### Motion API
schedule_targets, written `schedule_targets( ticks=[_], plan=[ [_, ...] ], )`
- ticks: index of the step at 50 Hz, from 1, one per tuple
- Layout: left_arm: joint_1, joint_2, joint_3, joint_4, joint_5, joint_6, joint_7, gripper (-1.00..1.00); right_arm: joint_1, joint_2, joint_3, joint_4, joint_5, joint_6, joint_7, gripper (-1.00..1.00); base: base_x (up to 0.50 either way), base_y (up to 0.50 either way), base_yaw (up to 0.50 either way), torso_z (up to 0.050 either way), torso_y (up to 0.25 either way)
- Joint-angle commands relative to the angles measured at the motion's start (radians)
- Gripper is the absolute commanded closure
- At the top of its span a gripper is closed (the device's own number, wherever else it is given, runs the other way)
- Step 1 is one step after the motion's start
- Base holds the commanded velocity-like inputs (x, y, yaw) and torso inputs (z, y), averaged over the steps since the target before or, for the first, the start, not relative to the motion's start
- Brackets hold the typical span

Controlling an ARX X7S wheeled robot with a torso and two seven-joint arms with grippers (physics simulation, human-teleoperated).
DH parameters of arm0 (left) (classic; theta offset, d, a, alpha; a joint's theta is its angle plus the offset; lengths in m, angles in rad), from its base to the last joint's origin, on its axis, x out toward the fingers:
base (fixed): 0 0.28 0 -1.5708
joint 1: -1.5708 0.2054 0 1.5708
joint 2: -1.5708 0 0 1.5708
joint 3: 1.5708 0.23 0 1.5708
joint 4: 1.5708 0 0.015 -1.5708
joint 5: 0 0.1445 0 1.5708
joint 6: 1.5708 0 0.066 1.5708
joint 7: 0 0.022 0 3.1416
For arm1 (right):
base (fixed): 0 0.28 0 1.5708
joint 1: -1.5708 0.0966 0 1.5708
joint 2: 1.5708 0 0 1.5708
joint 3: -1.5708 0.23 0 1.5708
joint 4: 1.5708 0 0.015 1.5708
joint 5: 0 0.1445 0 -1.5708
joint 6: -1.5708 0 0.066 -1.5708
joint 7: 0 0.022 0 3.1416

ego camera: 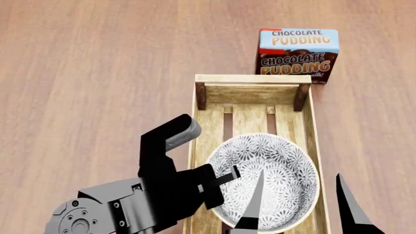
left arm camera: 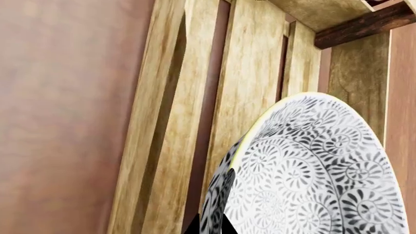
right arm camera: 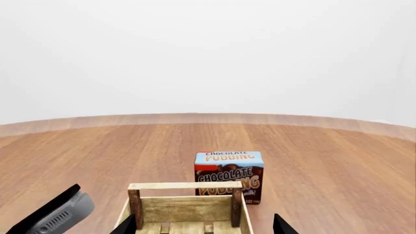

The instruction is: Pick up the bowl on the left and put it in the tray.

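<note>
Head view: bowl (ego camera: pixel 270 178) inside tray (ego camera: pixel 252 79). Left gripper (ego camera: pixel 221 181) at left rim. Likely rigid, glazed, fragile; grip rim only.

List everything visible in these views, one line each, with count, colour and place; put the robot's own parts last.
Round ceramic bowl with grey-black floral pattern: one, white and grey-black, inside the near half of the crate.
Long light-wood slatted crate: one, pale wood with darker corner posts, on the table ahead of the robot.
Chocolate pudding box: one, blue and brown, standing just beyond the crate's far end.
Wooden table: one, reddish brown, under everything.
Left gripper: one, black and grey, at the bowl's left rim; whether it grips the rim is unclear.
Right gripper: one, black, open, its fingers pointing towards the crate.
</note>
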Motion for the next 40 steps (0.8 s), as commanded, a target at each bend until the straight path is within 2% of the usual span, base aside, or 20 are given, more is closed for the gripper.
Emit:
schedule_targets(
  ticks=[1, 27, 28, 40],
  plan=[
    [-0.003, 0.023, 0.01, -0.017, -0.051, 0.05, 0.069, 1.0, -0.006, -0.016, 0.018, -0.025, -0.017, 0.017, -0.028, -1.0, 0.0, 0.0, 0.0, 0.0, 0.0],
    [-0.026, 0.015, 0.079, -0.022, -0.079, 0.089, 0.075, 1.0, -0.008, -0.01, 0.018, -0.031, -0.013, 0.015, -0.021, -1.0, 0.0, 0.0, 0.0, 0.0, 0.0],
    [-0.027, 0.014, 0.082, -0.022, -0.08, 0.089, 0.074, -1.0, -0.008, -0.01, 0.017, -0.031, -0.014, 0.014, -0.021, -1.0, 0.0, 0.0, 0.0, 0.0, 0.0],
    [-0.038, 0.014, 0.11, -0.037, -0.088, 0.1, 0.085, -1.0, -0.008, -0.007, 0.016, -0.029, -0.012, 0.012, -0.019, -1.0, 0.0, 0.0, 0.0, 0.0, 0.0]
  ],
)
